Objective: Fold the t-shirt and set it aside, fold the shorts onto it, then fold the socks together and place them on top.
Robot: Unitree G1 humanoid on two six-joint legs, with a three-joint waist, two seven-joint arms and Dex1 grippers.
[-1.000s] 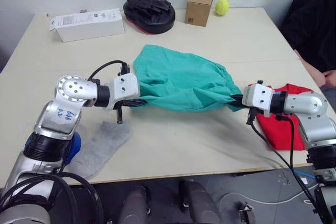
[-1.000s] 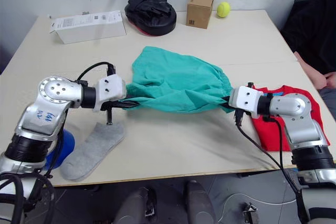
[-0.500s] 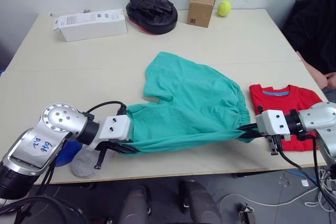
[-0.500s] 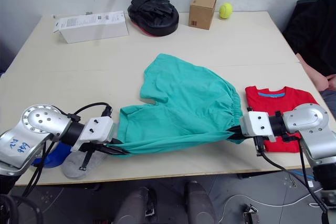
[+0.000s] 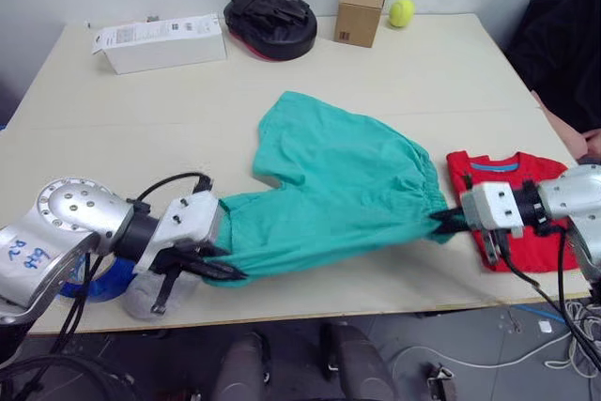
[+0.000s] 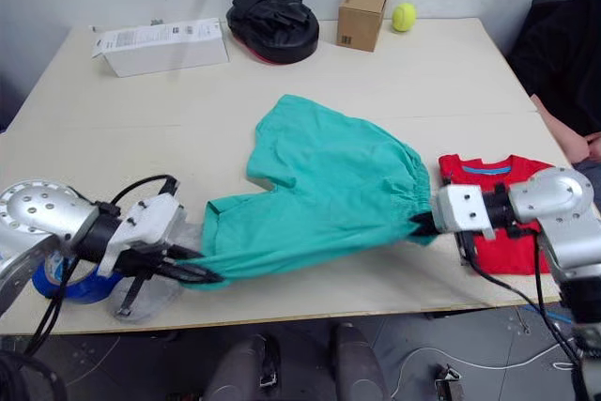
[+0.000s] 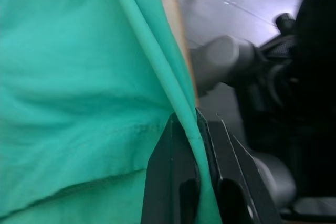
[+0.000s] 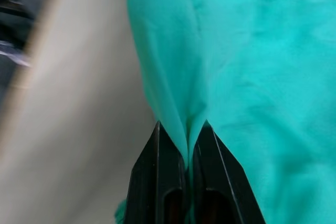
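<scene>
**A:** Both arms have dropped toward the near table edge since a second ago, dragging the shorts with them. Back then the green cloth hung bunched between the grippers in mid-table; now it's spread out flat, far end shifted a little to the right and nearer.

**B:** Are they both holding on?

**A:** Yep. Left gripper is pinched tight on the near-left corner, and in the wrist view a fold of fabric runs right between the fingers. Right gripper is clamped on the gathered hem at the other end, with cloth squeezed between its fingers too. Shorts are pulled into a taut line between the two.

**B:** Where's the t-shirt?

**A:** T-shirt is folded flat right under and behind the right gripper, blue collar band facing away. The shorts' hem sits just beside its edge; can't tell if they actually touch.

**B:** And the socks?

**A:** One sock lies under the left gripper's wrist, mostly hidden, with something blue poking out beside it.

**B:** Other stuff?

**A:** Way past both grippers, along the far side of the table: a white box, black pad, cardboard box, tennis ball. A person's hand sits beyond the right arm.
</scene>
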